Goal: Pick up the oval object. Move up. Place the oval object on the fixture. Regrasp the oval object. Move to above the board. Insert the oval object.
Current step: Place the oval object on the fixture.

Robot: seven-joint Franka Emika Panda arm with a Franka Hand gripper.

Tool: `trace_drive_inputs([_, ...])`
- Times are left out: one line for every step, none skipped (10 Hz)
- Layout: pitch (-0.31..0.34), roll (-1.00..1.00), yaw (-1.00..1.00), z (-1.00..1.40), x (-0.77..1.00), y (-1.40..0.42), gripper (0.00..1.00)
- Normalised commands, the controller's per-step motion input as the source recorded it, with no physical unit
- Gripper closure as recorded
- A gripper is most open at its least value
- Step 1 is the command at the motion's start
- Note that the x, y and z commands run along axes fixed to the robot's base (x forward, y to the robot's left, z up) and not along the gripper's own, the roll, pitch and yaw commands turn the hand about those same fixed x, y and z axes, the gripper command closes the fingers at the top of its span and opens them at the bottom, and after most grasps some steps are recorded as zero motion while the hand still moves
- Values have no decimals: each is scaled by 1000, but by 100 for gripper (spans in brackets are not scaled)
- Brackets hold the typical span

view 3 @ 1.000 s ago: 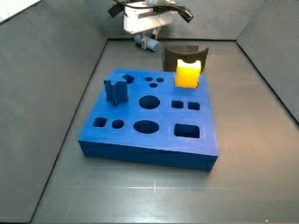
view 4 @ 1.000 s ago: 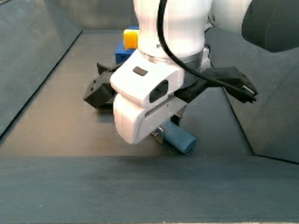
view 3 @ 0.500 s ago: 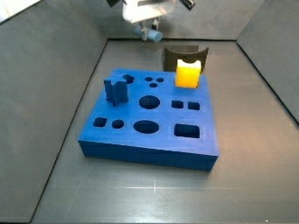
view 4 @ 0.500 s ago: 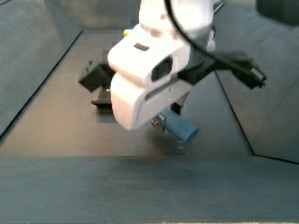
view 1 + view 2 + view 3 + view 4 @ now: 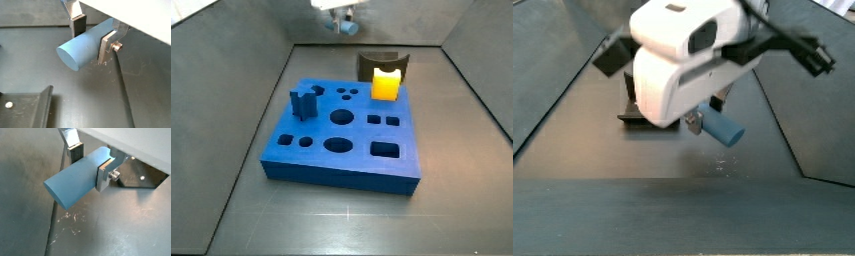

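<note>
My gripper (image 5: 91, 33) is shut on the oval object (image 5: 81, 45), a pale grey-blue peg, and holds it well above the floor; both wrist views show the fingers (image 5: 103, 174) clamping its sides. In a side view the gripper (image 5: 344, 22) is at the top edge, above and behind the fixture (image 5: 385, 72), a dark curved block. In a side view the oval object (image 5: 722, 128) hangs below the arm. The board (image 5: 345, 133) is a bright blue slab with several holes in the middle of the floor.
A dark blue notched block (image 5: 303, 102) stands upright on the board's left part. Grey walls enclose the floor on all sides. The fixture's dark edge shows in both wrist views (image 5: 27, 107) (image 5: 141, 175).
The gripper has risen with the oval object in it, moving up toward the top of a side view. The board and the fixture have not moved.
</note>
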Motion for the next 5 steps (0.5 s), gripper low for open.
trace_drive_inputs([64,66,0,1000,-18,-4,100])
trace_drive_inputs([93,86,11,1000,-21,-8,100])
trace_drive_inputs([103,99,17,1000,-26,-15,100])
trace_drive_inputs([106,107,23,1000,-27,-17,100])
trace_drive_inputs([100,98,25,997,-30,-19,100])
